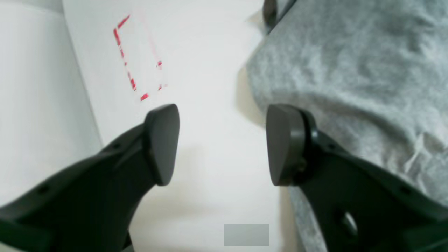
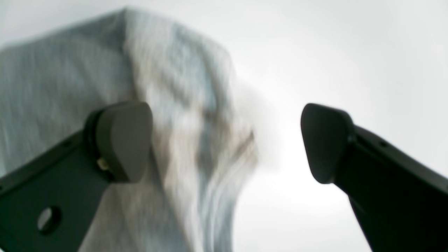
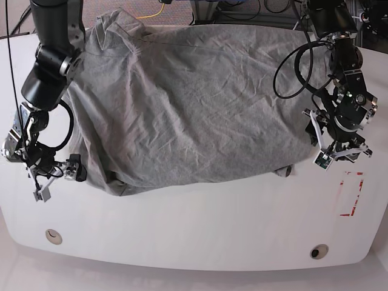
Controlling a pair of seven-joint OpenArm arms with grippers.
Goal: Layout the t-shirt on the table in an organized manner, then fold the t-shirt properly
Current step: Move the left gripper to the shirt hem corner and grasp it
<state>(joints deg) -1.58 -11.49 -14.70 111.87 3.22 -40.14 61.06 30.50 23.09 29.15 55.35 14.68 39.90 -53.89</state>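
1. I'm looking down from the base view and the grey t-shirt [image 3: 188,103] is spread over the far half of the white table [image 3: 200,230], wrinkled, its near hem running in a ragged line from one arm to the other
2. No containers here that I can see; the shirt lies straight on the tabletop
3. The near strip of the table is bare white, with two round holes [image 3: 53,236] near the front edge and a red rectangular outline [image 3: 351,194] toward the left arm's side
4. My left gripper [image 1: 222,143] is well above the table at the shirt's edge, just beside the fabric; on the left wrist view its two dark fingers stand moderately apart with only white table between them, gripping nothing
5. One left finger [image 1: 285,143] overlaps the grey cloth in that view, though it doesn't touch it; the other [image 1: 162,143] is over bare table, with the red outline beyond it
6. That left arm [image 3: 342,91] comes down from the far edge, its wrist bent toward the table, a black cable looped beside it
7. My right gripper [image 2: 227,141] is spread wide and empty; a blurred fold of the shirt fills the space beside one finger [image 2: 122,140], the other is over plain white
8. The right arm [image 3: 51,60] reaches down the shirt's other side, its gripper low near the bunched corner
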